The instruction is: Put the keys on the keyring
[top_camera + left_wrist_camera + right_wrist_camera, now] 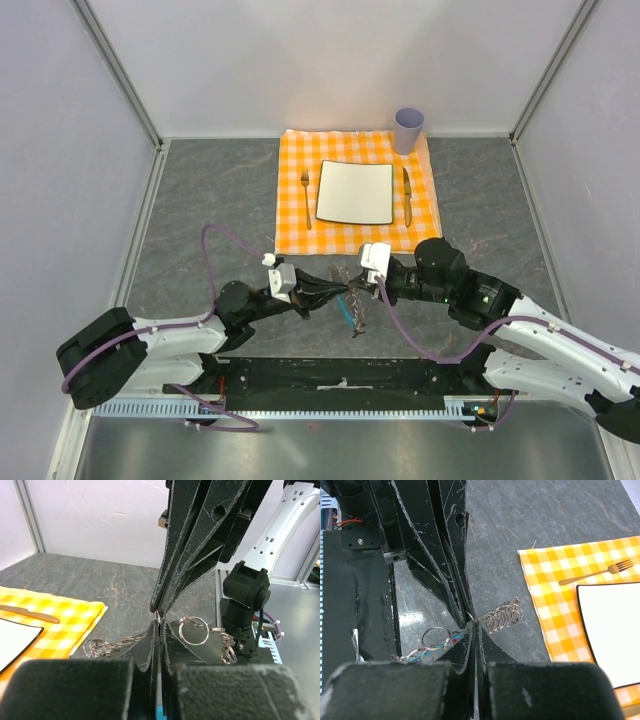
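- The keyring (502, 616) was a string of silvery split rings, some bunched like a coil, with a curved blue tab (345, 312) hanging from it (small metal bits dangled beside the tab).
- It sat over the near middle of the grey counter (200, 200), just in front of the checked cloth (295, 235), between the two arms.
- The left arm reached in high from the left and the right arm from the right, so their tips met nose to nose.
- The left pincer (159, 628) had its fingers pressed together on a thin ring of the keyring.
- The right pincer (475, 628) was likewise clamped on the keyring, right against the other's tips.
- On the cloth a square white plate (355, 192) lay between a fork (306, 197) and a knife (407, 195).
- A pale purple cup (408, 129) stood upright at the cloth's far right corner, and I could not tell its contents.
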